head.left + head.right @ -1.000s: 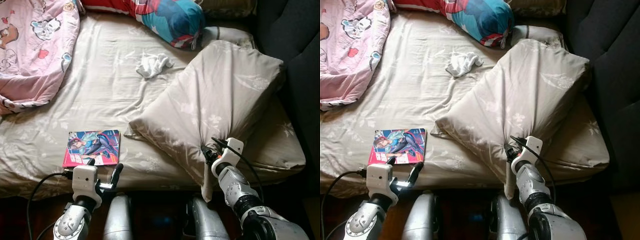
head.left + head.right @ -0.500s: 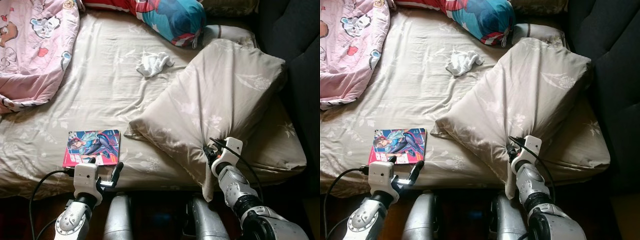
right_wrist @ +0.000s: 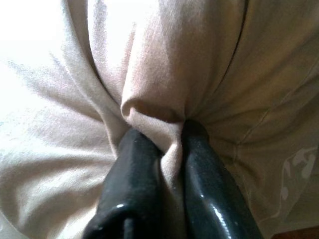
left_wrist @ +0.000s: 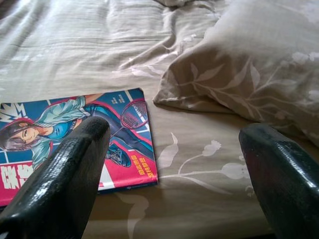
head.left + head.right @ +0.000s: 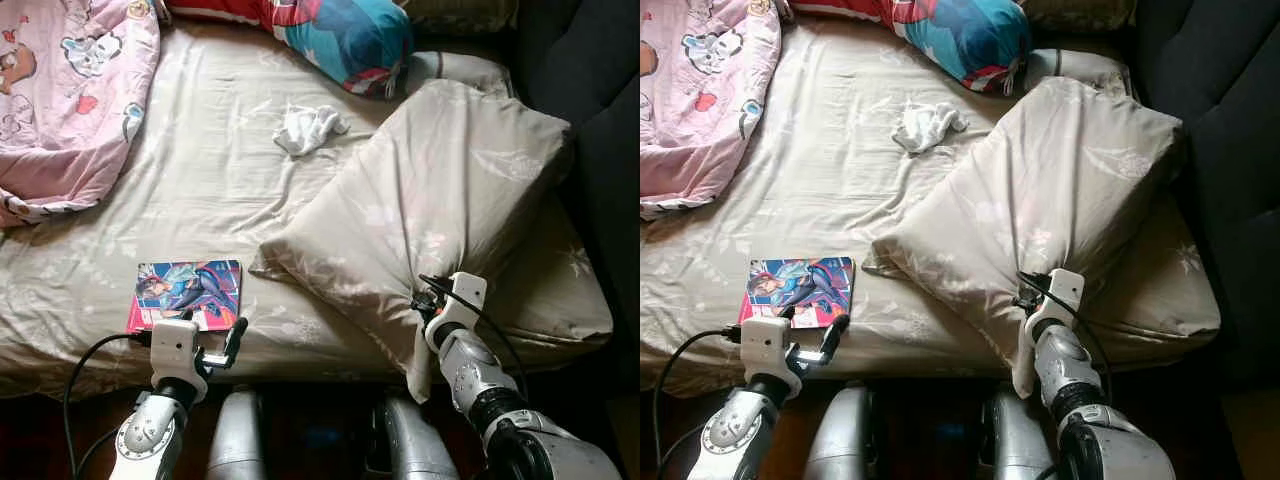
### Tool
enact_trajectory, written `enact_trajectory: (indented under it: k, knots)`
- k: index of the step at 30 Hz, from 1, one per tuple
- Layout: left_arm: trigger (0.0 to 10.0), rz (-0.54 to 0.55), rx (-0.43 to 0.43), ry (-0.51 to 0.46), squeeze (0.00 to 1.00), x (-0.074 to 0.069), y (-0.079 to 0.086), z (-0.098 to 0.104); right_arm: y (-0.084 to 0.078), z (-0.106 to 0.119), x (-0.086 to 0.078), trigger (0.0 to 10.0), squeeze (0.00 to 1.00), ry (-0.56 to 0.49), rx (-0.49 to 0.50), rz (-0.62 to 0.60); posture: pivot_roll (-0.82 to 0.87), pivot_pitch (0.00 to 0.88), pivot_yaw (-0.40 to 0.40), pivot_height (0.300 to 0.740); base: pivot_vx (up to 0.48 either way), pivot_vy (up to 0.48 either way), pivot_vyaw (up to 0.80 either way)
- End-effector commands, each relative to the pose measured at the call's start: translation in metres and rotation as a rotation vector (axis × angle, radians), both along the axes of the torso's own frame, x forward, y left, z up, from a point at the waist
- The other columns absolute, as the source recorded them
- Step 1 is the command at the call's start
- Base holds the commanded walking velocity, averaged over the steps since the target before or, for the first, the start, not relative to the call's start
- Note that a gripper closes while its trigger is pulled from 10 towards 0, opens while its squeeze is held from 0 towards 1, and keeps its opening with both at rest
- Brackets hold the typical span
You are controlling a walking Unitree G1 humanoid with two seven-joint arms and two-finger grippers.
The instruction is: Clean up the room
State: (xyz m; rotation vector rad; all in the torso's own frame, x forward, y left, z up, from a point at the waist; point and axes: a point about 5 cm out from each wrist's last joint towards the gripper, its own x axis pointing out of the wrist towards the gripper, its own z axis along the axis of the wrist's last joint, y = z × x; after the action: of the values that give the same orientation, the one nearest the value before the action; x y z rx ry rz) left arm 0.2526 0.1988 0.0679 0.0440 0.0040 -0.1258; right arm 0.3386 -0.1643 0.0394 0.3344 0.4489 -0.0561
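Pillow at right of frame; wrist view shows us right end effector pinching its fabric; left end effector spread beside comic book.

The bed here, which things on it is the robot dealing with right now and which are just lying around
In hand:
- beige pillow, pinched by the right gripper
- comic book, just ahead of the open left gripper

Lying about:
- white crumpled cloth
- pink cartoon blanket
- blue and red pillow
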Motion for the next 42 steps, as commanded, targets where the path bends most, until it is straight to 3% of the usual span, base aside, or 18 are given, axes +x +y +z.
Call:
enact_trajectory:
  k: [1,4,5,6,9,11,14,17,18,19,21,26,27,28,34,40,41,42]
  knots:
    - [10.0,0.013,0.015,0.040,0.00,-0.006,0.003,-0.010,-0.009,-0.017,-0.013,0.0,0.00,0.095,-0.030,-0.037,0.17,0.255,0.011,0.635,0.000,0.000,0.00]
    - [10.0,0.013,0.014,0.036,0.00,-0.005,0.002,-0.009,-0.030,-0.007,-0.007,0.0,0.00,0.087,-0.132,-0.089,0.15,0.243,0.009,0.635,0.000,0.000,0.00]
    - [10.0,0.013,0.014,0.036,0.00,-0.005,0.002,-0.009,-0.030,-0.007,-0.007,0.0,0.00,0.087,-0.132,-0.089,0.15,0.243,0.009,0.635,0.000,0.000,0.00]
    - [10.0,0.011,0.014,0.032,0.00,-0.005,0.002,-0.008,-0.045,0.004,-0.002,10.0,0.00,0.064,-0.220,-0.110,0.15,0.237,0.008,0.635,0.000,0.000,0.00]
    - [10.0,0.011,0.014,0.029,0.00,-0.004,0.002,-0.008,-0.065,0.020,0.005,10.0,0.00,0.030,-0.307,-0.158,0.14,0.234,0.009,0.635,0.000,0.000,0.00]
    - [10.0,0.012,0.016,0.029,0.00,-0.004,0.002,-0.008,-0.090,0.042,0.012,10.0,0.00,-0.006,-0.454,-0.203,0.12,0.234,0.010,0.635,0.000,0.000,0.00]
    - [10.0,0.013,0.017,0.029,0.00,-0.005,0.003,-0.008,-0.112,0.064,0.016,10.0,0.00,-0.044,-0.544,-0.267,0.12,0.236,0.012,0.635,0.000,0.000,0.00]
    - [10.0,0.014,0.020,0.034,0.00,-0.007,0.005,-0.008,-0.143,0.100,0.019,10.0,0.00,-0.107,-0.668,-0.364,0.10,0.242,0.018,0.635,0.000,0.000,0.00]
    - [10.0,0.014,0.020,0.034,0.00,-0.007,0.005,-0.008,-0.143,0.100,0.019,10.0,0.00,-0.107,-0.668,-0.364,0.10,0.242,0.018,0.635,0.000,0.000,0.00]
    - [10.0,0.013,0.022,0.036,0.00,-0.008,0.005,-0.008,-0.158,0.119,0.019,10.0,0.00,-0.137,-0.742,-0.415,0.09,0.246,0.025,0.635,0.000,0.000,0.00]
    - [10.0,0.012,0.024,0.038,0.00,-0.008,0.006,-0.008,-0.168,0.133,0.018,10.0,0.00,-0.155,-0.793,-0.453,0.09,0.248,0.028,0.635,0.000,0.000,0.00]
    - [10.0,0.009,0.027,0.043,0.00,-0.008,0.008,-0.007,-0.222,0.186,-0.003,10.0,0.00,-0.170,-0.986,-0.659,0.07,0.257,0.045,0.635,0.000,0.000,0.00]
    - [10.0,0.009,0.027,0.043,0.00,-0.008,0.008,-0.007,-0.222,0.186,-0.003,10.0,0.00,-0.170,-0.986,-0.659,0.07,0.257,0.045,0.635,0.000,0.000,0.00]
    - [10.0,0.008,0.029,0.047,0.00,-0.009,0.009,-0.008,-0.237,0.197,-0.013,10.0,0.00,-0.157,-1.018,-0.714,0.06,0.259,0.046,0.635,0.000,0.000,0.00]
    - [10.0,0.003,0.029,0.054,0.00,-0.010,0.009,-0.009,-0.264,0.216,-0.034,10.0,0.00,-0.120,-1.064,-0.827,0.04,0.268,0.054,0.635,0.000,0.000,0.00]
    - [10.0,-0.021,0.024,0.063,0.00,-0.008,0.003,-0.010,-0.261,0.199,-0.033,10.0,0.00,-0.110,-0.952,-0.817,0.03,0.272,0.065,0.635,0.000,0.000,0.00]
    - [10.0,-0.023,0.023,0.062,0.00,-0.007,0.003,-0.009,-0.260,0.197,-0.032,10.0,0.14,-0.111,-0.938,-0.815,0.04,0.274,0.070,0.635,0.000,0.000,0.00]
    - [10.0,-0.024,0.023,0.061,0.00,-0.007,0.003,-0.009,-0.259,0.195,-0.032,10.0,1.00,-0.115,-0.924,-0.817,0.04,0.274,0.070,0.635,0.000,0.000,0.00]
